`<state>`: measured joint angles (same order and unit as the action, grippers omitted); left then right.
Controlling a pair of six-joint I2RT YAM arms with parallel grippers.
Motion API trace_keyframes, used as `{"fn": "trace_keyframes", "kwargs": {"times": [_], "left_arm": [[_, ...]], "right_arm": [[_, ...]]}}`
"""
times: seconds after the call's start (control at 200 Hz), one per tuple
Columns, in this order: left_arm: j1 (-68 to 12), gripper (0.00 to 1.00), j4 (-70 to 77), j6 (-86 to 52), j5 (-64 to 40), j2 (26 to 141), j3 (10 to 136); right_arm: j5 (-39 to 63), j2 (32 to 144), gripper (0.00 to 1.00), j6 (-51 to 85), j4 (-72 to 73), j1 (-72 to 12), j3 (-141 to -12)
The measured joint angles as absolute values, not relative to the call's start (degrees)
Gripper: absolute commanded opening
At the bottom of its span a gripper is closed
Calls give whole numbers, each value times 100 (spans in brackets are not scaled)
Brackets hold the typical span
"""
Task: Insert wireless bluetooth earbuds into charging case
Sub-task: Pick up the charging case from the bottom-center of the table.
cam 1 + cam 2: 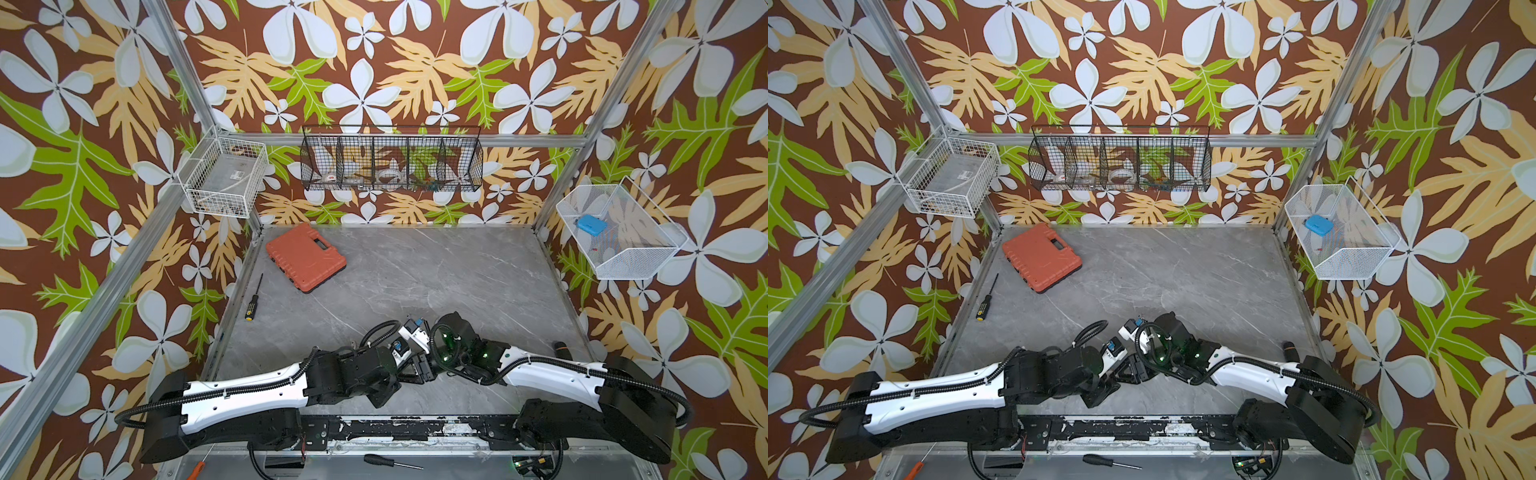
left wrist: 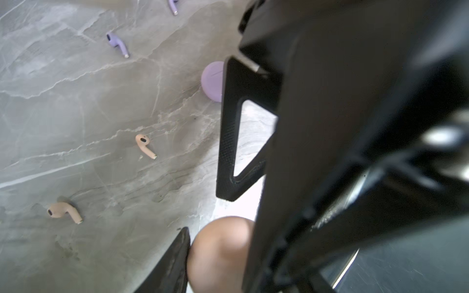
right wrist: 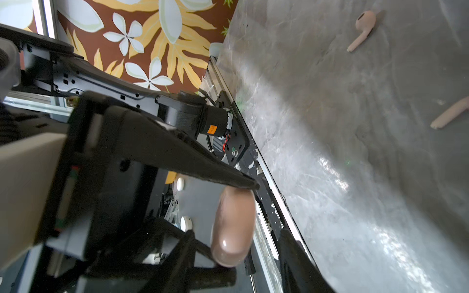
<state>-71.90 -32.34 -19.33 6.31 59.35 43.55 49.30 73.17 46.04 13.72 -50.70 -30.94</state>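
- My left gripper is clamped on the round pale pink plastic case.
- My right gripper crowds it. A black triangular finger, probably its own, ends just clear of the case. Grip state: cannot tell.
- Beyond, loose on the grey marbled tabletop: one pale pink stemmed earbud, then a second pink earbud.
- Farther: a lavender earbud, another lavender earbud at the frame edge, and a round lavender case half behind that finger.
- Far corner: orange plastic toolbox.
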Motion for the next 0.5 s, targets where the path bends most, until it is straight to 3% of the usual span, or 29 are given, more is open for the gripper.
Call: {"fn": "trace_keyframes", "kwargs": {"times": [0.5], "left_arm": [[-7345, 0, -3267, -1643, 576, 6189, 4464]], "right_arm": [[5085, 7225, 43, 4779, 1538, -5162, -2899]]}}
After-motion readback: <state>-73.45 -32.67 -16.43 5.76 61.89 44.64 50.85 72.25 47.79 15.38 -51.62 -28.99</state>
